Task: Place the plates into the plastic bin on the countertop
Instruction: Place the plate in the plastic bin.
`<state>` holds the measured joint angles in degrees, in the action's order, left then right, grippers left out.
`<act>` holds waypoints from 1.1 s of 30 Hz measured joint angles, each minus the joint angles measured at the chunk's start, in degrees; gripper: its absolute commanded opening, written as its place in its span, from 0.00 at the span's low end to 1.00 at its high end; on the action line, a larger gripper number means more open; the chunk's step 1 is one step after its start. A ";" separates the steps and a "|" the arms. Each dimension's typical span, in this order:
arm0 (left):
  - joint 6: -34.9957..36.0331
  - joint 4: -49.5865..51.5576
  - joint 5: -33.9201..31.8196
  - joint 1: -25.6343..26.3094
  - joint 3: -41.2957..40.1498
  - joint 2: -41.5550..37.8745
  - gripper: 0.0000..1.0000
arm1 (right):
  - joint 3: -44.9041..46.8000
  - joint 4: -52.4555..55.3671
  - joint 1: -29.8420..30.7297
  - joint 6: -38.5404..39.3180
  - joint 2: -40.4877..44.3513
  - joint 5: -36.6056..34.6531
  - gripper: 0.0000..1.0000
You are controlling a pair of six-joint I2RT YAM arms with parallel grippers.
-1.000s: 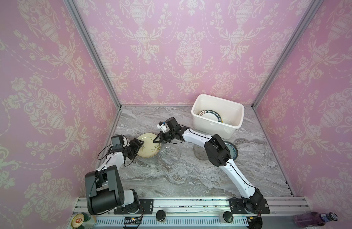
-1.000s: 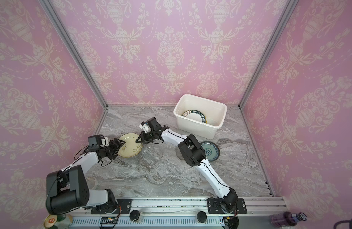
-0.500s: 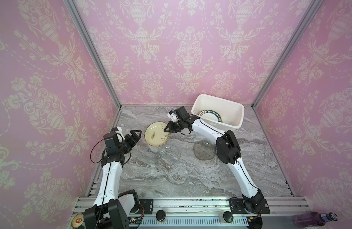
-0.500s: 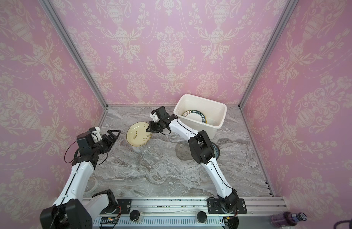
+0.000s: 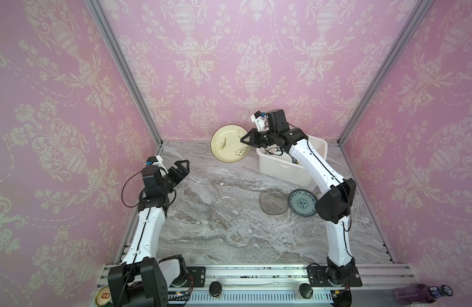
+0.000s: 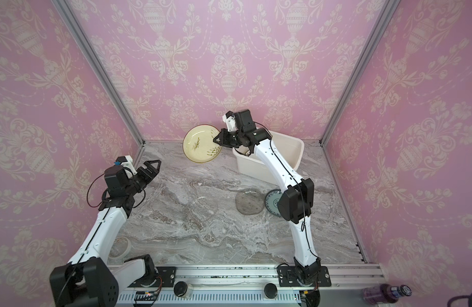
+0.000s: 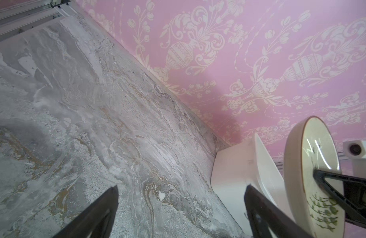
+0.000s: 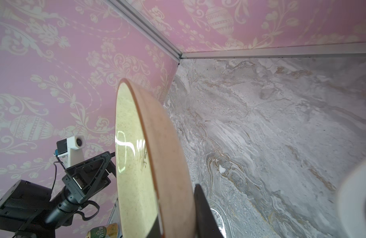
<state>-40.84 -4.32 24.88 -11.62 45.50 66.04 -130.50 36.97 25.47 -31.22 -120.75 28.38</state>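
Right gripper (image 5: 243, 140): clamped on cream plate (image 5: 226, 148) rim, plate aloft beside bin (image 5: 282, 171).
Left gripper (image 5: 181, 170): jaws wide, empty, above tabletop (image 5: 229, 239).

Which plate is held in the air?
The cream plate, gripped by the right end effector; the clear plate, grey plate and teal plate lie flat.

Bright light is coming from above, soft shadows lying on the countertop (image 5: 229, 234). Glare is streaking the plate (image 8: 124, 144). Wrist views are warping at edges; the white blur is probably the plastic bin (image 8: 359, 195).
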 measured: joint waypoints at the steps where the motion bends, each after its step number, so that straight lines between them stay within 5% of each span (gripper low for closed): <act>1: 0.79 -0.33 -0.44 1.49 2.10 1.81 0.97 | 0.31 0.28 -0.94 0.00 1.05 -0.24 0.09; 13: 12.13 0.17 -2.21 21.24 28.50 21.05 0.97 | 15.08 1.20 -12.02 -1.66 13.51 -3.41 0.08; 22: 16.41 2.67 -2.29 32.33 32.70 28.02 0.98 | 21.64 0.87 -20.31 -6.03 16.98 -7.52 0.08; 33: 22.25 8.92 -2.84 38.58 35.52 29.33 0.99 | 24.41 -2.27 -21.75 -12.83 14.12 -13.16 0.09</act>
<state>-18.59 4.60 22.04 26.96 81.01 95.37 -106.08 34.70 3.73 -44.05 -106.63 15.22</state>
